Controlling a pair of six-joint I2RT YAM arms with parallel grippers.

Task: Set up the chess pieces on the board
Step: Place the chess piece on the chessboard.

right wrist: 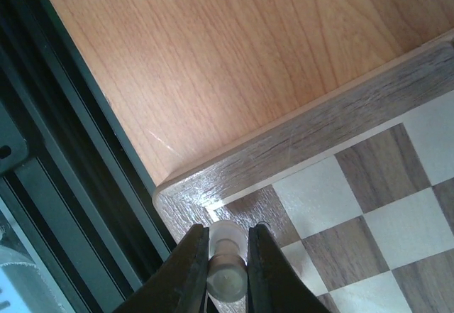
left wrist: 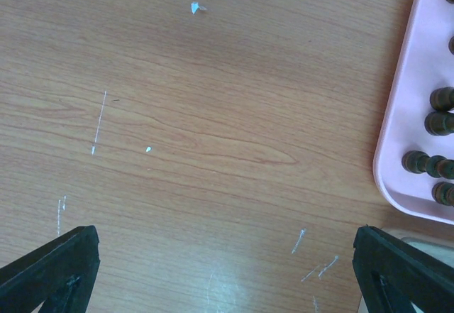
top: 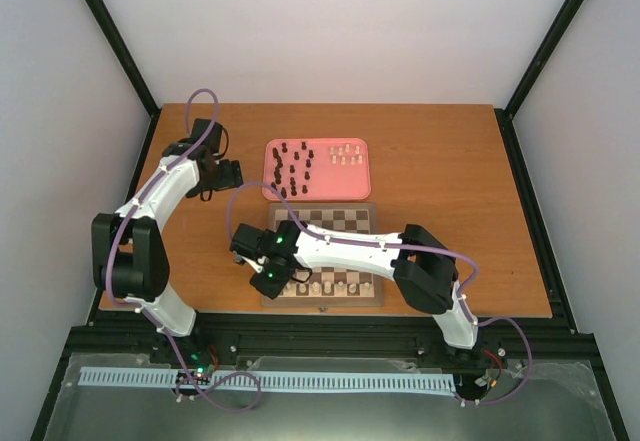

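Counting one chessboard (top: 345, 217), one pink tray (top: 325, 176), two robot arms (top: 160, 193), over ten dark brown chess pieces (top: 290, 171) and roughly six cream-white chess pieces (top: 347, 153) on the tray, and several more cream-white pieces (top: 330, 286) along the chessboard's near row, exact numbers unclear.

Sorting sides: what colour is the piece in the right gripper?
Cream-white; the chess piece shows best in the right wrist view.

A pink tray (top: 342, 185) sits in the upper middle of a brown wooden table (top: 450, 161) marked with pale scratches (left wrist: 99, 121), enclosed by white walls (top: 340, 31) and a black metal frame (top: 350, 333), with a pale blue slotted strip (top: 320, 381) along the bottom edge.
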